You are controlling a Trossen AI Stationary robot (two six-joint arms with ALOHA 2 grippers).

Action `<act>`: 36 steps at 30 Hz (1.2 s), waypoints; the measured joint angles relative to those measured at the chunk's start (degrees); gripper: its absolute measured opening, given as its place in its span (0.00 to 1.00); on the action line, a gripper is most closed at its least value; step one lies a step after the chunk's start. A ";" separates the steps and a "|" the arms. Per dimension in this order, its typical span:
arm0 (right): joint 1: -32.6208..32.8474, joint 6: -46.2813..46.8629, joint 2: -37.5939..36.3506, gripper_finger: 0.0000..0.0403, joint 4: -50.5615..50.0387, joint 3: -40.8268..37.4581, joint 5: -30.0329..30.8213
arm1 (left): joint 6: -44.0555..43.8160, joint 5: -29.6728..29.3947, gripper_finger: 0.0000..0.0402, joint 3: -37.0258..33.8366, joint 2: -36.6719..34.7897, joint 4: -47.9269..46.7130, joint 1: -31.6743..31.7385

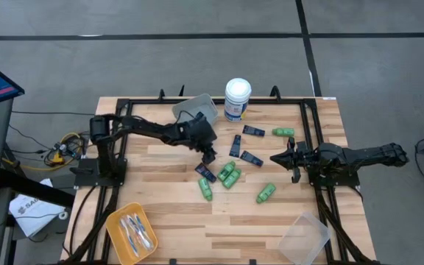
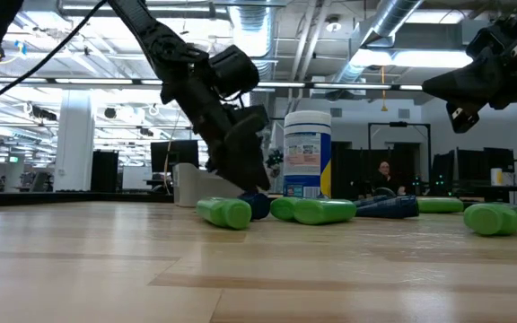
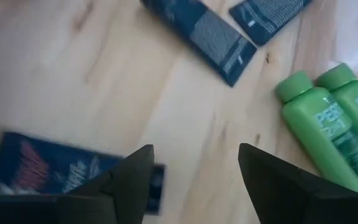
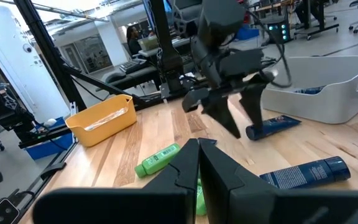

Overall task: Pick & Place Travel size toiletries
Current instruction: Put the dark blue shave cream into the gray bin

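Where slats run, wooden table [image 1: 175, 213]; ducted ceiling [image 2: 330, 36]

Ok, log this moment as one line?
left end effector: open, over dark navy flat tube | right end effector: shut, empty, waiting at right | tube on wooden table

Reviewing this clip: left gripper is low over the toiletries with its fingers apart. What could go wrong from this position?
1. The open left gripper sits beside the navy tube, not squarely over it; closing now may catch only its edge or push it away.
2. Two green bottles lie close by; a finger could knock them rolling.
3. The right gripper is shut and waits clear, so it adds little risk.
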 joint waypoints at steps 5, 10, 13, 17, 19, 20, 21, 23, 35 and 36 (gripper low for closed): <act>0.02 -0.02 0.00 0.01 0.01 0.00 0.00 | -8.62 0.07 0.57 -0.08 -1.19 -6.69 -2.47; 0.04 -0.02 0.00 0.01 -0.20 0.00 -0.03 | -13.74 0.63 0.54 0.00 -3.16 -9.34 -6.99; 0.04 -0.02 0.12 0.01 -0.24 0.00 -0.02 | -14.12 -1.03 0.53 0.01 -4.63 -8.38 -8.84; 0.04 -0.01 0.02 0.01 -0.24 0.00 -0.02 | -14.50 -8.56 0.53 -0.02 -7.55 -9.21 -9.87; 0.04 -0.02 -0.03 0.01 -0.24 0.00 -0.02 | -16.18 -15.28 0.54 -0.01 -10.00 -9.93 -9.87; 0.03 -0.02 0.00 0.01 -0.24 0.00 -0.02 | -16.86 -19.09 0.54 0.01 -11.10 -10.29 -9.61; 0.04 -0.02 0.00 0.01 -0.24 0.00 -0.02 | -16.98 -21.80 0.55 0.13 -12.03 -9.98 -9.17; 0.04 -0.02 0.00 0.01 -0.24 0.00 -0.02 | -15.72 -23.62 0.58 0.07 -13.38 -10.91 -7.69; 0.02 -0.02 0.00 0.01 -0.31 0.00 -0.02 | -14.11 -19.95 0.78 -0.02 -8.64 -11.48 -3.47; 0.00 -0.02 0.00 0.01 -0.31 0.00 -0.02 | -14.11 -19.94 0.78 -0.03 -8.06 -11.56 -3.35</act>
